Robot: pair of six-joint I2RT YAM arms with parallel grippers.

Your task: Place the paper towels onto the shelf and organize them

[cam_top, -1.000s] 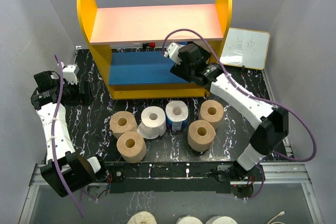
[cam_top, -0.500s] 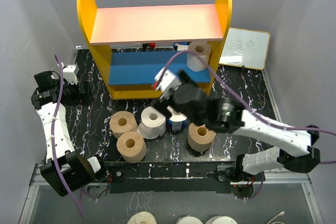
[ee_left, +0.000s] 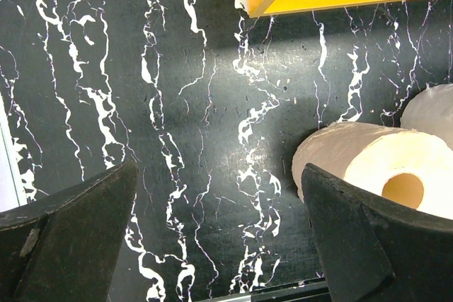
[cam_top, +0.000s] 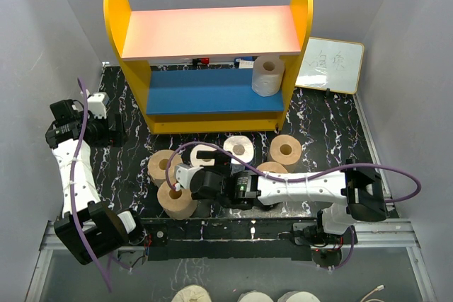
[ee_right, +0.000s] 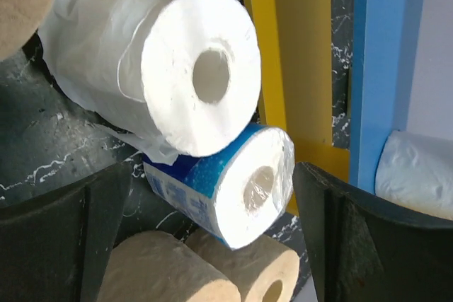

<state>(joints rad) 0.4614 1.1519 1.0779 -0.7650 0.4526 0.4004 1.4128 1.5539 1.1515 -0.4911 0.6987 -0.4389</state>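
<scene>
1 shelved roll (cam_top: 267,76) stands on the blue board of the shelf (cam_top: 212,26). The right claw (ee_right: 212,175), wide and empty, hovers over a white roll (ee_right: 191,68) among 6 on the counter (cam_top: 333,125). A pick looks next: descend, straddle, close. The left claw (ee_left: 219,175) gapes empty.

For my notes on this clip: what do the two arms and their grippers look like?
Both arms have white tubular links between chunky black joint housings: left arm, right arm. A purple cable loops loosely along each. The left gripper and right gripper have broad matte black fingers. No markings are legible.
</scene>
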